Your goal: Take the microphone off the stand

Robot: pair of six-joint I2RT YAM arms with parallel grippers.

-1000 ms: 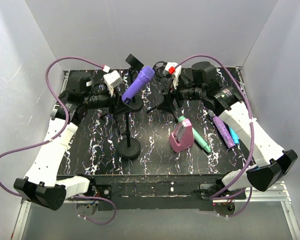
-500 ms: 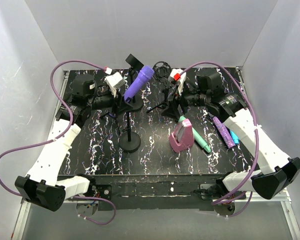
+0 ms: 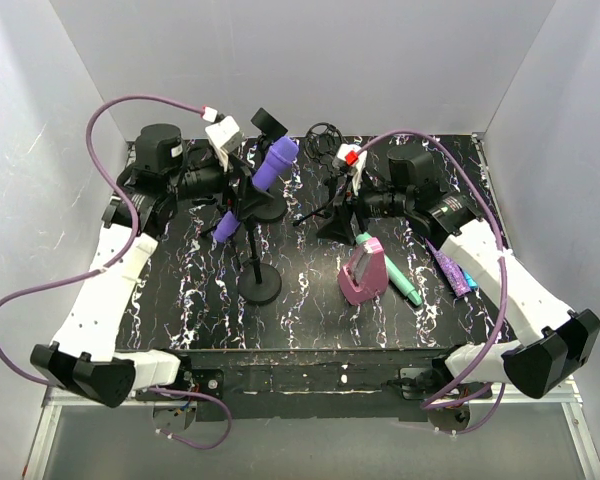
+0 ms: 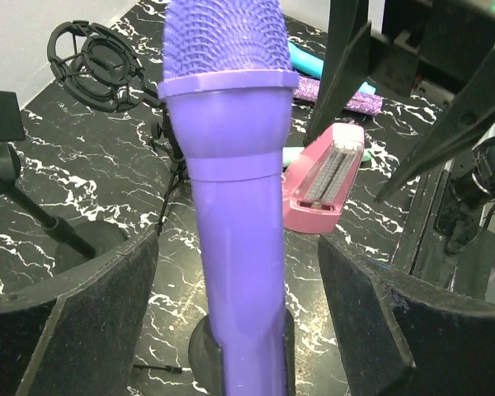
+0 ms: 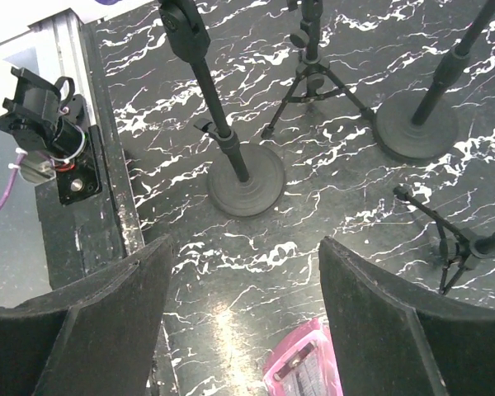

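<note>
Overhead; wrist views close, sharing stand (image 3: pixel 260 287)

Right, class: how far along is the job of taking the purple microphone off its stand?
Done: nothing yet; the purple mesh-headed microphone sits in the clip of the black round-based stand. In hand: the left gripper brackets it, jaws open, not touching. Left: grip, lift it clear.

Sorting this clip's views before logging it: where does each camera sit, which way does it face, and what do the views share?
Top external: above and behind the arms, looking down on the table; both arms show, bases at the bottom.
Left wrist: on the left arm, facing the purple microphone close up between its own open fingers.
Right wrist: on the right arm, looking down at a round-base stand; its own fingers frame the view.
Shared: the pink metronome shows in all three.
</note>
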